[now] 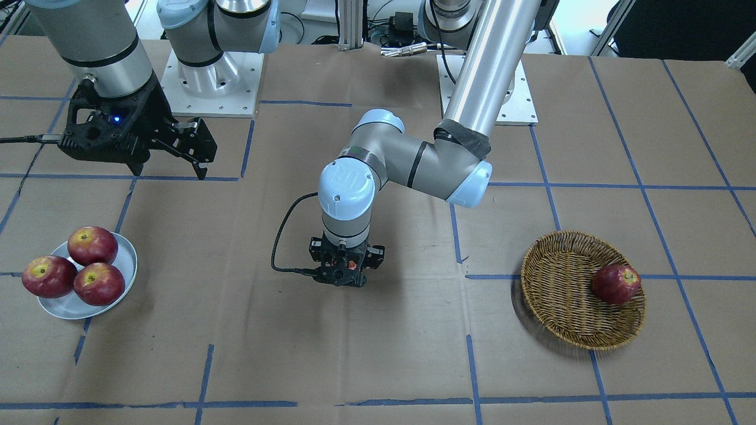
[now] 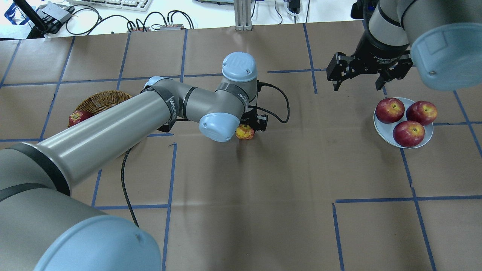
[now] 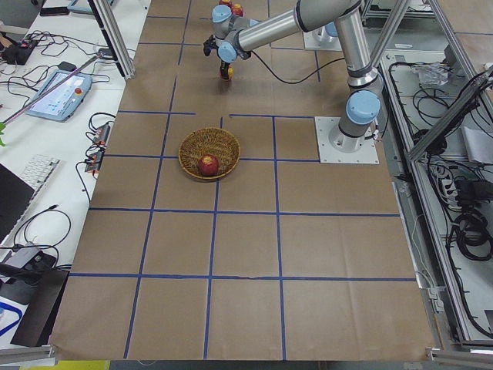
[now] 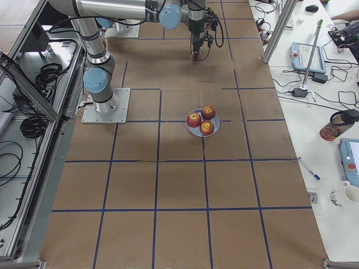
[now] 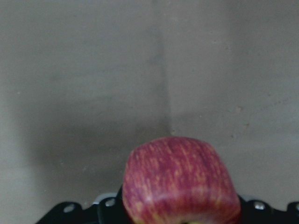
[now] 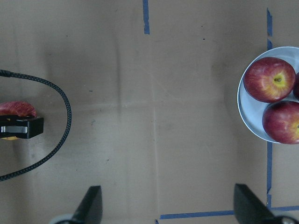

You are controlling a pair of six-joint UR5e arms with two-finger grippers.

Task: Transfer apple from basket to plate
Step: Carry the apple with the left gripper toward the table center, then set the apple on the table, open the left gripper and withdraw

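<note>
Left pincer (image 1: 344, 273) is seen closed on the apple (image 5: 180, 182), which is held low over the middle of the worktop (image 1: 413, 354), between the basket (image 1: 555, 307) and the plate (image 2: 382, 131); whether it touches the paper cannot be told. The apple is judged firm, fairly heavy, smooth-skinned and easily bruised, so it is best gripped across its widest girth, as appears to be done, with moderate force. Right pincer (image 2: 357, 81) is held open near the plate. Three darker apples (image 2: 391, 110) are crowded on the plate, and only a narrow bare strip is left, so a roll-off is to be feared. One more apple (image 1: 616, 284) lies in the basket, well apart.
</note>
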